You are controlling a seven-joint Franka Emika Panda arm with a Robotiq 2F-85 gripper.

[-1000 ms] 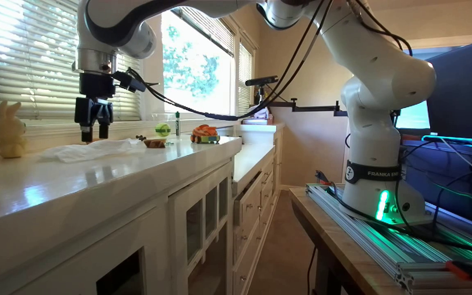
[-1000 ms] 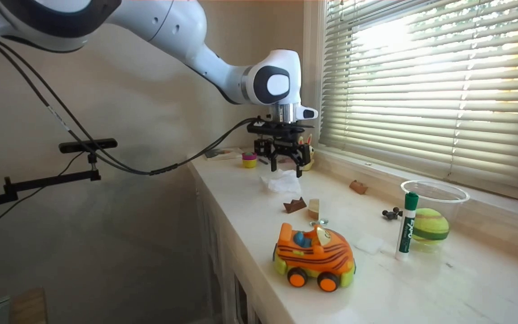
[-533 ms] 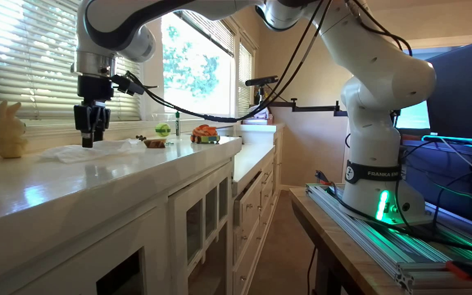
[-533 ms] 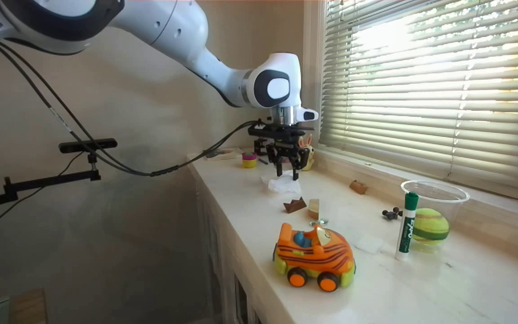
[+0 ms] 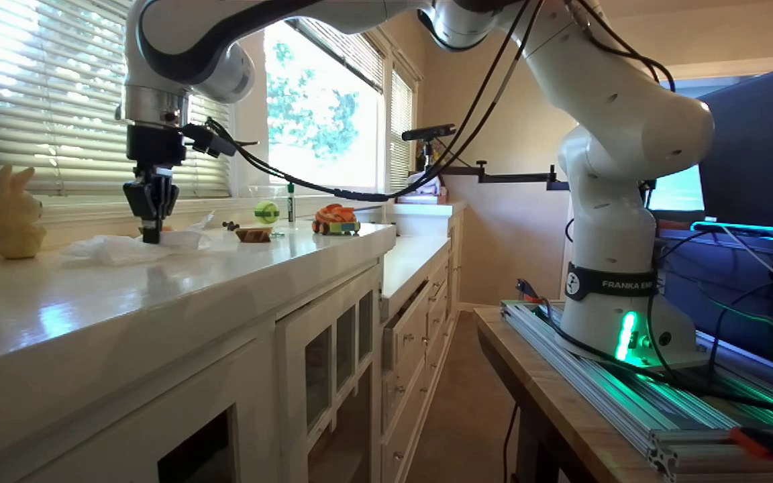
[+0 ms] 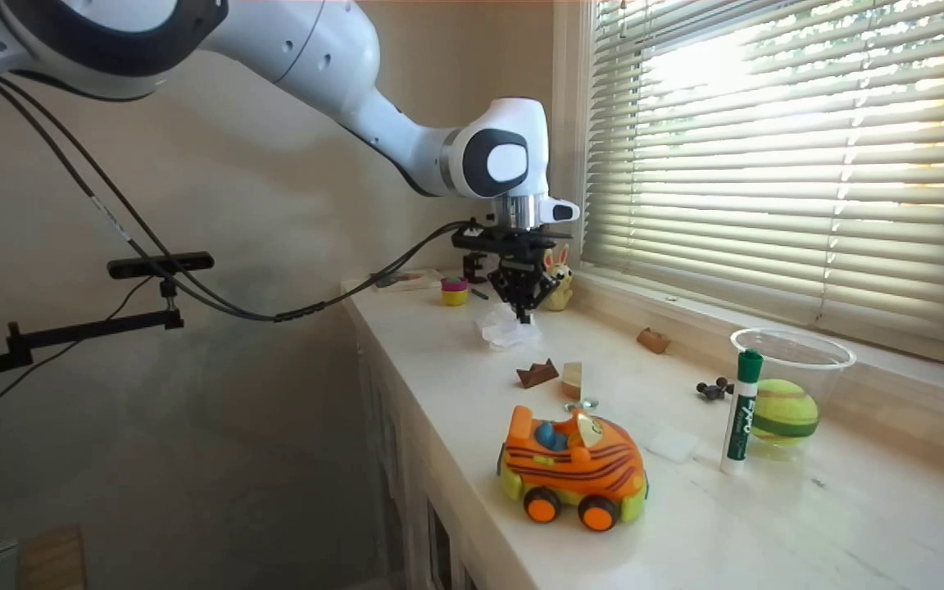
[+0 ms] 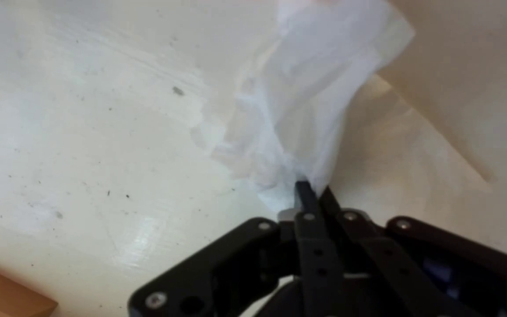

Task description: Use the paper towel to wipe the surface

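Note:
The paper towel (image 7: 306,101), white and crumpled, is pinched between the fingertips of my gripper (image 7: 315,188) in the wrist view. From there it fans upward in folds, and part of it rests on the glossy white surface (image 7: 104,211), which carries small dark specks. In an exterior view my gripper (image 5: 151,235) points straight down, its tips at the paper towel (image 5: 108,248), low over the countertop (image 5: 245,268). An exterior view also has the paper towel (image 6: 506,329) bunched beneath my gripper (image 6: 524,316). The gripped fold is partly hidden by the fingers.
A yellowish bunny (image 5: 17,221) and a pink-and-yellow tub (image 6: 454,292) stand near the towel. Brown pieces (image 6: 537,374), a wooden block (image 6: 572,379), an orange toy car (image 6: 574,471), a marker (image 6: 741,414) and a clear cup with a ball (image 6: 783,410) occupy the counter. Blinds (image 6: 767,180) rise behind.
My gripper has come down to the towel and its fingers have gone from open to shut on it. The towel has bunched up, with one corner lifted.

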